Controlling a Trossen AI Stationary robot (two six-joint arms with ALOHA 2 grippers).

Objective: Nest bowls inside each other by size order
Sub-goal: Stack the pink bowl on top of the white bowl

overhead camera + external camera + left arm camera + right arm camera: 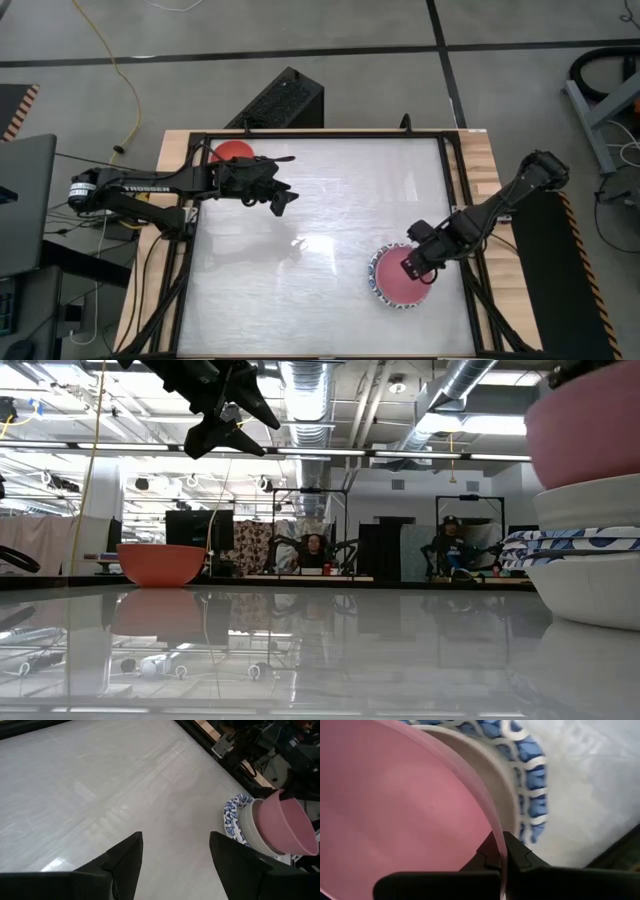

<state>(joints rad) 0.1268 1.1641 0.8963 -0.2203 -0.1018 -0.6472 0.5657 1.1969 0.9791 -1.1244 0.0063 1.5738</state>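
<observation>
A stack of nested bowls [400, 281] stands at the table's near right: blue-patterned white bowls [235, 817] below, a cream-white bowl [590, 500] above them, and a pink bowl [290, 822] on top. My right gripper [412, 264] is shut on the pink bowl's rim. A red bowl [233, 152] rests on its base at the far left, also in the low view [160, 564]. My left gripper [281, 203] hangs open and empty above the table, just right of the red bowl. My right gripper pinches the pink bowl's rim [496, 837] on its far right side, one finger inside the bowl and one outside. The fingers come slanting down from the table's right. The bowl sits tilted in the cream-white bowl on the stack.
A dark frame [450, 170] runs round the white table top. Open table surface [320, 250] lies between the red bowl and the stack. People sit in the room beyond the table's far edge [315, 550].
</observation>
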